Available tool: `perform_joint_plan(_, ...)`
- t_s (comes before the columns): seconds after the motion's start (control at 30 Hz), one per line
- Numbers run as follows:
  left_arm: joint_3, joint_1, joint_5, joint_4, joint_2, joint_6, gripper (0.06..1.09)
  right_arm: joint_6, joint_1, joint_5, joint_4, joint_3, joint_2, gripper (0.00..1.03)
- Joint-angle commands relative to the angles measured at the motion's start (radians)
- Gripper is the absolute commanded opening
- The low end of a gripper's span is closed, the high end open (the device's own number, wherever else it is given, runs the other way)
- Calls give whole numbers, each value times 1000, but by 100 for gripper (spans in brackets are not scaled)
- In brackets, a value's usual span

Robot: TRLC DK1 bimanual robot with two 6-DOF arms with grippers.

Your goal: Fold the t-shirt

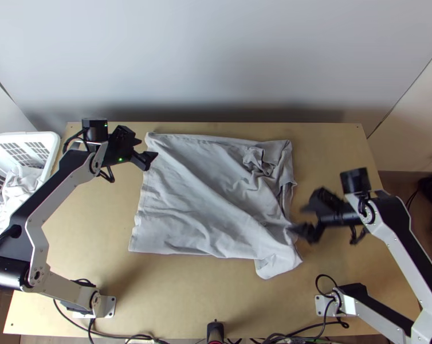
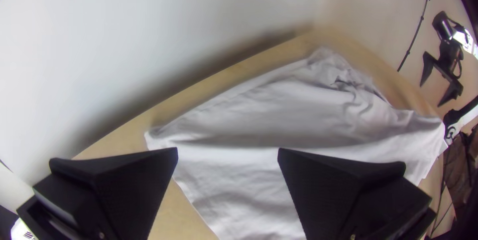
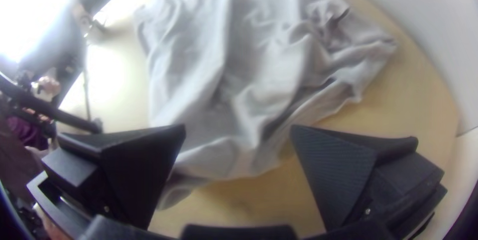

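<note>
A light grey t-shirt [image 1: 199,200] lies mostly spread on the table, with bunched folds at its upper right and a sleeve-like flap sticking out at its lower right. At the shirt's upper left corner my left gripper [image 1: 148,150] stands open. The left wrist view has the shirt [image 2: 259,120] beyond the parted fingers of the left gripper [image 2: 227,158], with nothing between them. By the shirt's right edge, above the flap, is my right gripper [image 1: 303,221], blurred. In the right wrist view the right gripper [image 3: 238,133] is open, and the shirt [image 3: 199,75] lies beyond and partly between its fingers.
A white basket [image 1: 52,150] holding pale cloth stands at the table's left edge. Bare table [image 1: 187,292] lies in front of the shirt, with cables along the near edge. A wall [image 1: 216,57] rises behind the table's far edge.
</note>
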Motion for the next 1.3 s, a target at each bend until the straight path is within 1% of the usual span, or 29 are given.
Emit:
perform_joint_plan(0.0,20,-22,-2,5,18,-12,103,123,59,164,440,63,92,97)
perform_joint_plan(0.03,24,-25,-2,5,20,-13,103,172,61,170,488,75,143,93)
perform_joint_plan(0.07,26,-29,-2,5,21,-15,103,215,69,170,498,95,200,90)
perform_joint_plan(0.13,30,-36,-3,3,20,-15,104,262,86,170,500,132,306,90)
perform_joint_plan(0.2,30,-34,-3,2,20,-15,103,287,116,170,498,167,398,90)
perform_joint_plan(0.27,29,-31,-3,-1,20,-15,104,308,122,172,509,187,450,97)
perform_joint_plan(0.3,27,-29,-3,-6,20,-15,103,316,128,170,521,198,480,98)
perform_joint_plan(0.47,18,-26,-5,-12,15,-13,103,305,136,170,538,251,583,97)
perform_joint_plan(0.57,18,-29,-5,-13,15,-10,103,293,144,170,566,265,603,86)
perform_joint_plan(0.6,20,-31,-5,-13,15,-9,103,293,144,170,580,267,608,84)
perform_joint_plan(0.7,26,-39,-5,-13,15,-7,103,290,153,170,621,273,626,84)
perform_joint_plan(0.83,21,-49,-5,-13,14,-2,103,281,164,170,630,316,684,84)
perform_joint_plan(0.97,10,-56,-5,-12,20,2,103,290,168,172,633,399,789,84)
perform_joint_plan(1.07,1,-62,-5,-10,20,4,104,298,155,175,632,436,826,82)
perform_joint_plan(1.1,1,-62,-5,-10,18,5,104,296,148,175,632,440,832,72)
perform_joint_plan(1.17,0,-59,-5,-10,17,8,104,296,139,175,632,443,838,48)
perform_joint_plan(1.2,-2,-57,-5,-10,15,13,103,296,138,175,632,446,842,41)
perform_joint_plan(1.23,-2,-54,-5,-10,14,15,103,293,138,175,633,446,844,37)
perform_joint_plan(1.27,-2,-52,-5,-10,12,15,103,294,138,175,633,448,847,36)
